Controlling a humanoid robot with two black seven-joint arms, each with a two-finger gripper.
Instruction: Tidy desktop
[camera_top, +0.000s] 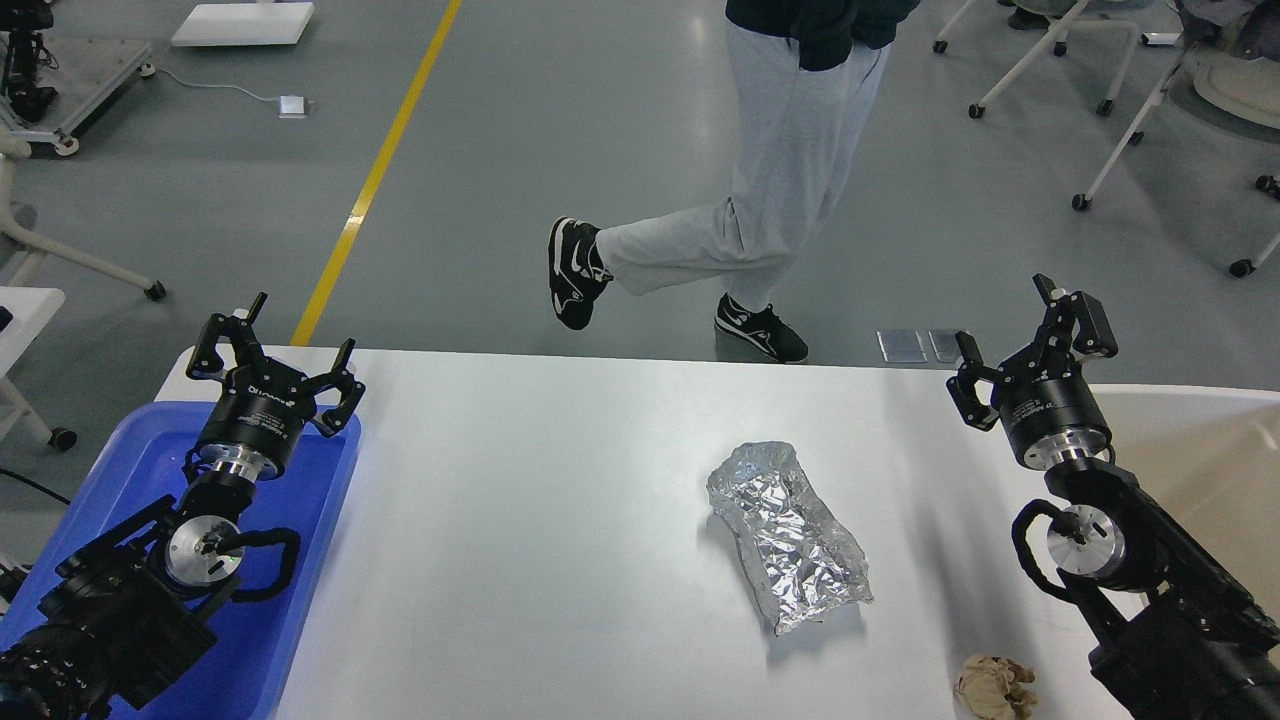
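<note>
head view, looking forward and down. the white bench (560, 520) fills the lower part of the view and runs between the two arms, its far edge just beyond both hands.

the left hand (278, 362) is raised over the far end of a blue tray (310, 560) at the bench's left end; its fingers are spread apart and hold nothing. the bare white surface begins just to the right of this hand.

the right hand (1025, 340) is raised near the bench's far right edge, beside a beige bin (1200, 460) that lies to its right and behind the arm; its fingers are likewise spread and empty.

a crumpled sheet of silver foil (790, 535) lies flat on the bench, to the left of the right hand and nearer the viewer, well apart from both hands but closer to the right one. a small wad of brownish paper (993, 687) lies at the near edge of the bench, nearer the viewer than the right hand and just beside the right forearm.

beyond the bench, on the grey floor (560, 130), a person in grey trousers and black shoes (770, 200) stands with one foot lifted; a yellow line (375, 180) crosses the floor beyond the left hand.
</note>
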